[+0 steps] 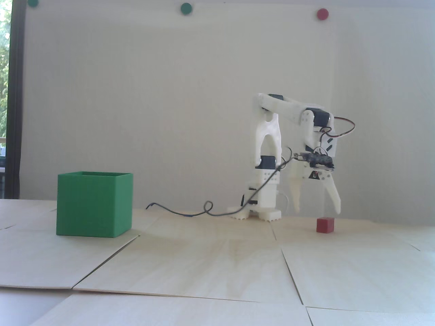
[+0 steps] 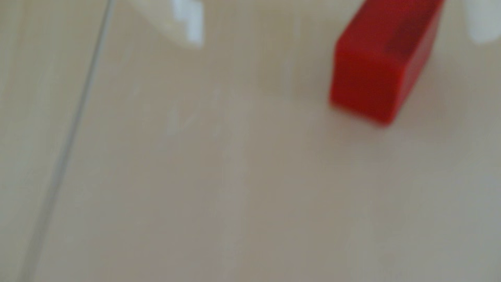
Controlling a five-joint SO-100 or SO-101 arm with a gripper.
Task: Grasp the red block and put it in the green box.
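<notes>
— Where did the red block (image 1: 325,225) sit?
— On the worktop (image 1: 217,265), well apart from the green box (image 1: 94,204). I held the jaws spread just above, to straddle it.

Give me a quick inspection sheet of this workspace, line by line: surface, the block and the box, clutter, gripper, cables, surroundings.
Surface: pale wooden panels laid edge to edge, seams visible, one edge slightly lifted near the box.
Job's things: red block sits on the surface at right in the fixed view, not grasped; green box stands upright at left, open top, far from the block.
Clutter: nothing seen.
Gripper: gripper open, pointing down, fingertips just above the block and straddling it off-centre; wrist view is blurred.
Cables: black cable trails from the arm across the surface; a red-and-dark wire loops at the wrist.
Surroundings: plain wall with green dots and a red dot; window at left.
</notes>
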